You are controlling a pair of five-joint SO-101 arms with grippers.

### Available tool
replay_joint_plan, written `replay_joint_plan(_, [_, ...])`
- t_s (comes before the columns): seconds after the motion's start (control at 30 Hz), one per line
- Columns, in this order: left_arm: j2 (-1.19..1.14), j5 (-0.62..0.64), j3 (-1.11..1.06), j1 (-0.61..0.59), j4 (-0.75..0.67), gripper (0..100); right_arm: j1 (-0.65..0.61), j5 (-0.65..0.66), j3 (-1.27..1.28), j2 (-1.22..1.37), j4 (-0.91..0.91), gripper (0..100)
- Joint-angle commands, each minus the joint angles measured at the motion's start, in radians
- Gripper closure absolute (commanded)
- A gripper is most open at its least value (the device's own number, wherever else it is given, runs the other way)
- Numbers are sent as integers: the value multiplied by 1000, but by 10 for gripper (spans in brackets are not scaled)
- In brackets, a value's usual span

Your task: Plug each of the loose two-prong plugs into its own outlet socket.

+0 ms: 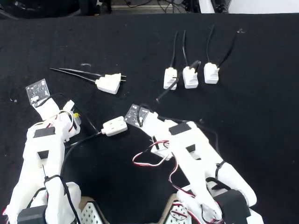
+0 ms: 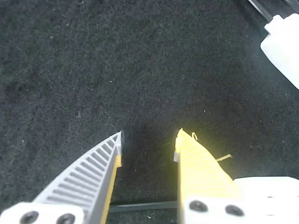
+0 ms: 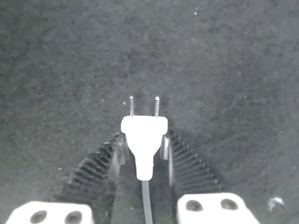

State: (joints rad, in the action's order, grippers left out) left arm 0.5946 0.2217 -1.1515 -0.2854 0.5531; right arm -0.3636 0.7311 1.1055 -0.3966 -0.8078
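Black desk (image 1: 261, 140). High view: a white corded block (image 1: 114, 126), probably an outlet socket, lies just beside the right hand (image 1: 136, 115). A loose plug (image 1: 109, 84) lies beyond it, unmated, long axis across the desk. Whether the three corded blocks (image 1: 190, 76) farther off are mated cannot be told. Much appears outstanding.

Left wrist view: left hand (image 2: 147, 140) released, empty.

Right wrist view: right hand grasping a two-prong plug (image 3: 144, 133), prongs pointing straight away from the hand, not yet inserted.

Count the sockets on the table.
4. Three lie in a row toward the far right of the table: left socket, middle socket, right socket; the fourth lies between the two hands. More may lie hidden.
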Motion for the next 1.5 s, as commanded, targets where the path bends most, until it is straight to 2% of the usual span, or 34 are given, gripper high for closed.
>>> replay_joint_plan(0.0, [28,-11,8,2,-15,812,9,-9,-2,-4,18,899])
replay_joint_plan(0.17, [28,-11,8,2,-15,812,11,-55,-10,-4,14,895])
replay_joint_plan(0.33, [28,-11,8,2,-15,812,12,-103,-39,35,5,799])
replay_joint_plan(0.47, [28,-11,8,2,-15,812,12,-103,-87,104,-25,798])
replay_joint_plan(0.53, [28,-11,8,2,-15,812,17,-103,-110,133,-40,815])
replay_joint_plan(0.73, [28,-11,8,2,-15,812,55,-101,-122,151,-43,987])
replay_joint_plan(0.97, [28,-11,8,2,-15,812,55,-103,-122,151,-43,982])
replay_joint_plan(1.03, [28,-11,8,2,-15,812,58,-109,-128,151,-46,954])
replay_joint_plan(1.13, [28,-11,8,2,-15,812,58,-100,-131,151,-75,814])
replay_joint_plan(1.2, [28,-11,8,2,-15,812,55,-72,-127,151,-78,766])
replay_joint_plan(1.47, [28,-11,8,2,-15,812,61,-52,-124,151,-92,874])
